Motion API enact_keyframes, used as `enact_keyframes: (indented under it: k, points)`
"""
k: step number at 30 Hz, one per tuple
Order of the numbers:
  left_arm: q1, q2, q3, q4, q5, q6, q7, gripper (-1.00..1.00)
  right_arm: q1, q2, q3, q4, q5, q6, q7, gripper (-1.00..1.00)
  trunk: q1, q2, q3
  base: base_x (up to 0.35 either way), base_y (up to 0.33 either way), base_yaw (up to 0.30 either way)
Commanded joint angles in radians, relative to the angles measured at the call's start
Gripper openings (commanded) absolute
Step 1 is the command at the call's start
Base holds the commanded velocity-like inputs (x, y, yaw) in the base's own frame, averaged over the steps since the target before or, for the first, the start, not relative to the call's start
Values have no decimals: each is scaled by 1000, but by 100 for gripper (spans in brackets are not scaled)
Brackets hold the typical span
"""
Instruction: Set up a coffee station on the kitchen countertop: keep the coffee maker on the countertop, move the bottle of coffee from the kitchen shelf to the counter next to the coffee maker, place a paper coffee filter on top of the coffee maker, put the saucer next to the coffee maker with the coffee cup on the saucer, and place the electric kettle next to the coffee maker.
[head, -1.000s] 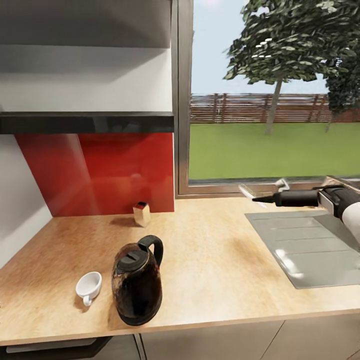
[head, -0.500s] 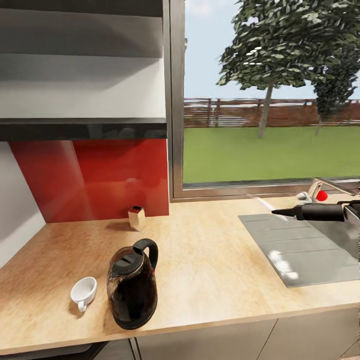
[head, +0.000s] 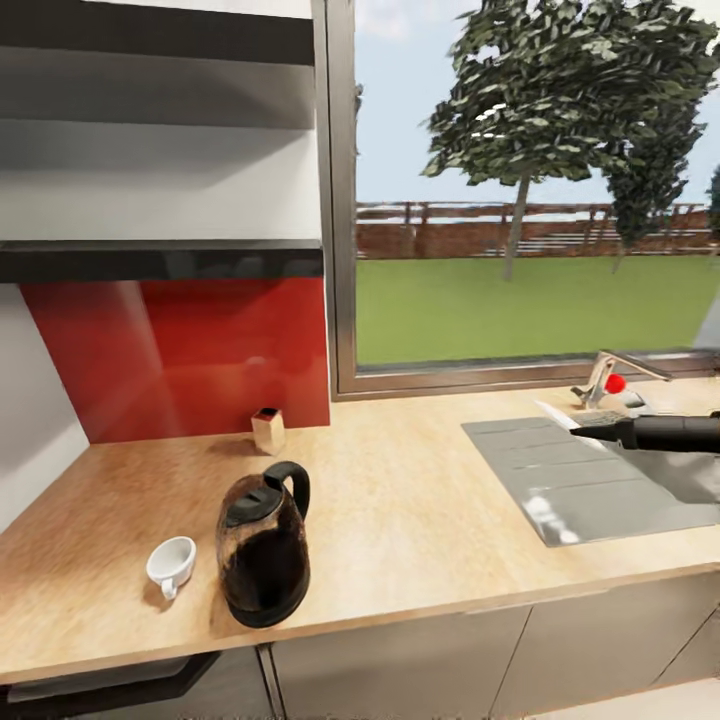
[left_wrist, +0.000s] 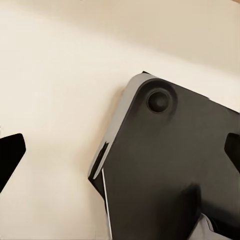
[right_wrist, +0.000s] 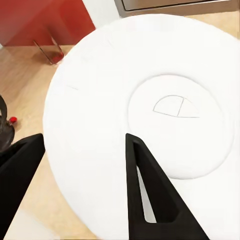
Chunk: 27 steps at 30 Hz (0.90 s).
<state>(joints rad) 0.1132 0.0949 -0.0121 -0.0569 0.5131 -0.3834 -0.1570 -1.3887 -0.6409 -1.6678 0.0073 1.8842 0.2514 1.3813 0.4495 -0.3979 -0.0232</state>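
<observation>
In the right wrist view, my right gripper (right_wrist: 85, 140) is shut on the rim of the white saucer (right_wrist: 150, 100), with one black finger (right_wrist: 150, 200) lying over it. The head view shows that gripper (head: 592, 431) at the right, above the sink drainboard, with the saucer (head: 553, 413) as a thin edge-on sliver at its tip. The glass electric kettle (head: 262, 545) stands near the front edge of the wood-grain countertop (head: 420, 500). The small white coffee cup (head: 172, 565) stands upright just left of it. A black kitchen shelf (head: 160, 260) hangs above. My left gripper (left_wrist: 120, 152) is open, over pale floor.
A grey sink drainboard (head: 590, 480) with a tap (head: 610, 372) and a red knob sits at the right. A small tan box (head: 268, 430) stands by the red backsplash (head: 190, 350). A large window fills the back wall. My black base (left_wrist: 170, 165) lies under the left gripper.
The camera has turned, sliding the scene left and bringing the tap into view. My right gripper has drawn back to the right and lower with the saucer, which now shows edge-on.
</observation>
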Motion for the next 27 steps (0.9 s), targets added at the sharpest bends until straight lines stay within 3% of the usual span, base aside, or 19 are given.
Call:
enact_keyframes:
  k: [1, 10, 27]
  points:
    - [0, 1, -2, -1, 10, -1, -7, 100, 0, -2, -12, 0, 8, 10, 3, -100, 0, -2, -2, -97, 0, -171]
    - [0, 20, 4, -1, 16, -5, -7, 100, 49, -7, -12, -50, 7, 13, -1, -100, 0, -2, 5, -17, 0, -257]
    - [0, 20, 5, -1, 17, -5, -7, 100, 58, -10, -26, -242, 6, -8, 1, -100, 0, -2, 22, 0, 0, -256]
